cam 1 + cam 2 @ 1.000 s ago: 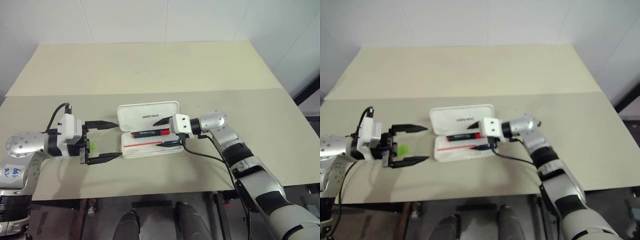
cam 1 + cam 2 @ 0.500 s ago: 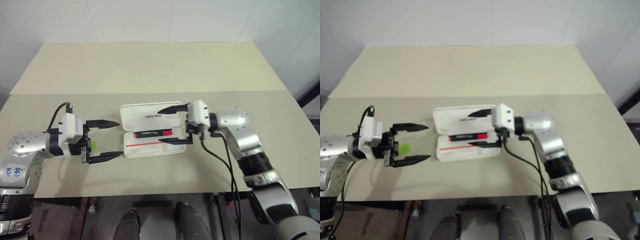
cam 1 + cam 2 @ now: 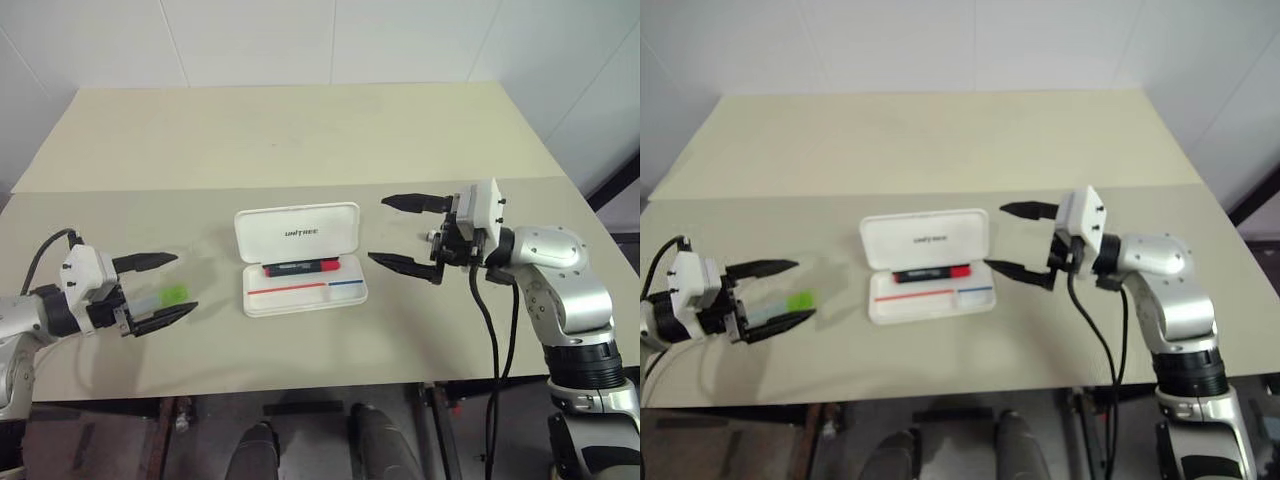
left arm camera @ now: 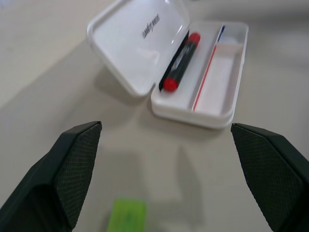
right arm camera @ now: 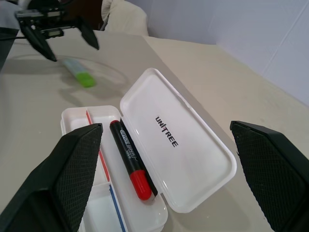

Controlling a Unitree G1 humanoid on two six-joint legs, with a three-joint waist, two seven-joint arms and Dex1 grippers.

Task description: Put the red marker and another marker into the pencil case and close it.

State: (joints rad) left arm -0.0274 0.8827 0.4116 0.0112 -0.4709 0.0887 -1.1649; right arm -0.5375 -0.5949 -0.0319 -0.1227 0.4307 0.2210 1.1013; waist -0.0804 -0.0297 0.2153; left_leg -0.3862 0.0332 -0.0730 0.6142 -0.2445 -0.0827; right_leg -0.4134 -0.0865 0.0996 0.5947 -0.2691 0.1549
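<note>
You have the red marker in the open pencil case; green marker lies between your wide left gripper fingers; right gripper wide, empty.

green marker: lying partly behind the left gripper's fingers, pale barrel blurring into the table; wrist view is cutting off all but its green end.
left arm: running off the frame's edge.
case lettering: showing too small to read here.

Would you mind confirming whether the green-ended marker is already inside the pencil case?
No, the green-ended marker lies on the table, apart from the open pencil case, beside the left gripper.
</note>
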